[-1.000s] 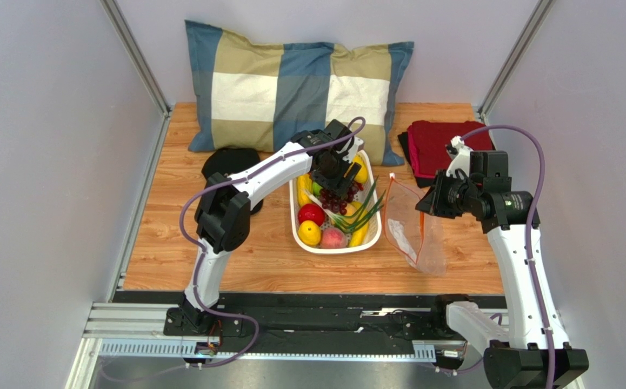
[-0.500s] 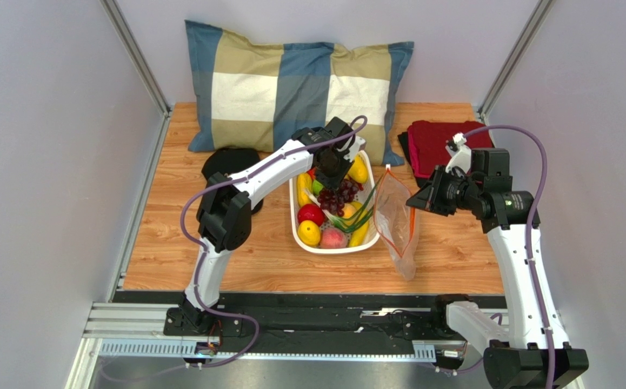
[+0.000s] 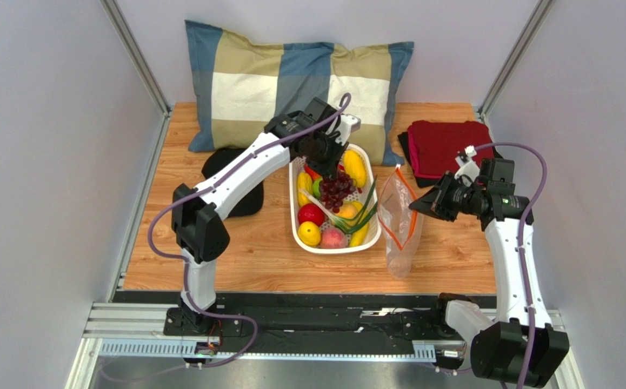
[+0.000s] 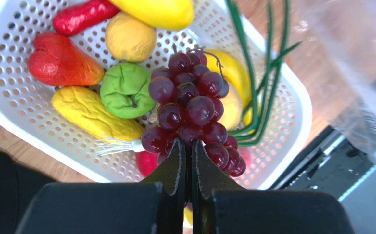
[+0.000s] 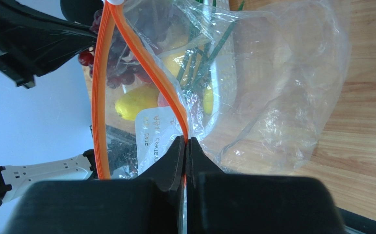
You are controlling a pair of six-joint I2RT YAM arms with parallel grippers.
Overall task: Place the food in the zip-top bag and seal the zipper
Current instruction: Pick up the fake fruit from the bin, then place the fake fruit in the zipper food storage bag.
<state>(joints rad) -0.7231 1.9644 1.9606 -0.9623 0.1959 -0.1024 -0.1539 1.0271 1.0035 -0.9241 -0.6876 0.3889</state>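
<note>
Early stage, nothing bagged yet as far as I can see. L gripper [image 4: 186, 146] has its fingers pressed together on the stem end of the grapes [image 4: 190, 102], w/ the bunch at the fingertips over the white basket [image 4: 297, 102]. From the top view it looks raised off the other food, but I can't tell if it's fully clear. The rest of the food is in the basket: scallions [image 4: 260, 78], green apple [image 4: 126, 90], red apple [image 3: 310, 213], peach [image 3: 334, 238], plus several yellow & red pieces. R gripper [image 5: 185, 144] is pinched tight on the zipper [image 5: 146, 63] midway along one side of the mouth. It holds the zip-top bag [image 3: 397, 235] upright just to the right of the basket, bottom apparently resting on the table [image 3: 211, 259]. The mouth is open: in the R wrist view the two orange strips bow apart and meet again at the far end. The bag looks empty imo; the fruit seen thru the plastic & past the white label [image 5: 151, 134] is the basket behind it. So approx. step 1 of many: 1st item gripped, not yet at the bag. Left to do: bring the grapes over the mouth & drop them in, repeat for every other piece, then press the zipper shut along its length. Sealing hasn't begun. Only one side of the mouth is held, but the opening is well spread; the bulky bunch may need care going in.
</note>
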